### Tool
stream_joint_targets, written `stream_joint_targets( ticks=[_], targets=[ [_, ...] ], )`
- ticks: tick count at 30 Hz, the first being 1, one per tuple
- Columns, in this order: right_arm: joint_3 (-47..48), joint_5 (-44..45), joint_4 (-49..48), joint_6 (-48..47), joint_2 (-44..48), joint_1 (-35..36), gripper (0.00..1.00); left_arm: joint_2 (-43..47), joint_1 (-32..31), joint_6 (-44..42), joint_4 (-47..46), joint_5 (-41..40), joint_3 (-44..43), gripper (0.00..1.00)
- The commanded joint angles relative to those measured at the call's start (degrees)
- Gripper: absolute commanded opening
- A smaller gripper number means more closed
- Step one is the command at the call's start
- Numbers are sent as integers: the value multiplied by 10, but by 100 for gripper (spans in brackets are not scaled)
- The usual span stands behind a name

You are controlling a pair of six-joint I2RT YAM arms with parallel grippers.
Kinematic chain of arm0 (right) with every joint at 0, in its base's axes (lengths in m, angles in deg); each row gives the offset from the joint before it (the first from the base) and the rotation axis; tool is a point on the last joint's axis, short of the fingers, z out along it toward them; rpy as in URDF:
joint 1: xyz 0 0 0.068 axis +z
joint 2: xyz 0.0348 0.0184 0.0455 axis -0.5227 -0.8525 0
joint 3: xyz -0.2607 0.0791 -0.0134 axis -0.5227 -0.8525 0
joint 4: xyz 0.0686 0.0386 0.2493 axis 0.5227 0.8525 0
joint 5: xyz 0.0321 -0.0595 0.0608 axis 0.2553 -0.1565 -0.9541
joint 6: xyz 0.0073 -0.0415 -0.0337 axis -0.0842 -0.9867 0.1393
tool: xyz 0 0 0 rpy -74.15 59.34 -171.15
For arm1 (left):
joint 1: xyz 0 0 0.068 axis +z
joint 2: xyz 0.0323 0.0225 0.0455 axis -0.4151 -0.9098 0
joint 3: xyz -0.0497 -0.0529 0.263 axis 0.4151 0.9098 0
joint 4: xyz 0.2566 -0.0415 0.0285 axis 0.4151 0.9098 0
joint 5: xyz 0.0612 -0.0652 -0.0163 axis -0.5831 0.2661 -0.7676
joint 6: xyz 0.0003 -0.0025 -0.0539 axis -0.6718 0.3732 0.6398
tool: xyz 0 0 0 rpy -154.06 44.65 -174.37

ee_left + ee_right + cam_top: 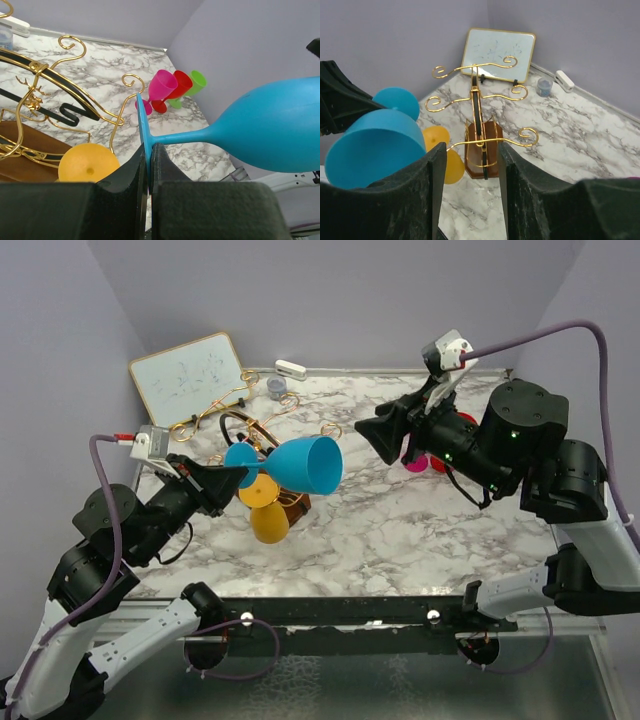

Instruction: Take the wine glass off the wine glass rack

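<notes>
My left gripper (232,474) is shut on the round foot of a blue wine glass (305,464). It holds the glass sideways in the air, bowl pointing right, clear of the rack. In the left wrist view the foot (143,127) is pinched between the black fingers (131,172). The copper-gold wire wine glass rack (479,102) stands on its brown wooden base (293,508). A yellow wine glass (267,512) still hangs on it, low on the near side. My right gripper (384,436) is open and empty, held in the air right of the blue glass and facing it.
Pink, red and green glasses (172,86) stand at the table's right side, behind my right arm. A small whiteboard (188,373) leans at the back left. A grey cup (276,388) and a white object (290,368) lie by the back wall.
</notes>
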Motion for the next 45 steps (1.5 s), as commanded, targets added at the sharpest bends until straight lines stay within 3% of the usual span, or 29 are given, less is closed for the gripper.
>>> stream_joint_targets(
  ticks=[1, 5, 19, 21, 24, 27, 28, 29, 31, 32, 33, 37, 42, 44, 45],
  targets=[
    [62, -30, 51, -20, -49, 4, 47, 6, 1, -11, 17, -14, -13, 0],
    [50, -104, 35, -21, -44, 4, 50, 3, 1, -11, 14, -9, -20, 0],
    [-13, -152, 5, -32, -43, 4, 50, -7, 1, -11, -15, 26, -10, 0],
    [-6, -157, 4, -35, -54, 4, 42, -9, 1, -11, -20, 30, -7, 0],
    [-1, -156, -6, -43, -65, 4, 6, -15, 1, -13, -24, 35, -6, 0],
    [8, -126, -15, -44, -67, 4, 1, -23, 0, -15, -20, 26, -10, 0],
    [9, -113, -19, -44, -64, 3, 1, -25, 1, -16, -15, 19, -12, 11],
    [10, -98, -25, -45, -61, 3, 1, -26, 1, -16, -9, 7, -13, 31],
    [10, -67, -35, -49, -53, 3, 1, -27, 1, -14, 3, -18, -16, 59],
    [9, -46, -40, -51, -49, 4, 1, -26, 1, -13, 7, -29, -16, 82],
    [9, -32, -45, -53, -45, 3, 1, -25, 1, -12, 10, -37, -16, 97],
    [3, 30, -71, -71, -27, 3, 1, -19, 1, -10, 18, -64, -16, 99],
    [-19, 179, -135, -147, -33, -1, 1, -14, 1, -9, 7, -51, -13, 99],
    [-4, 150, -134, -160, -61, -60, 1, -15, 1, -10, -1, -37, -9, 99],
    [24, 78, -107, -140, -85, -124, 1, -16, 1, -10, -4, -32, -8, 99]
  ],
)
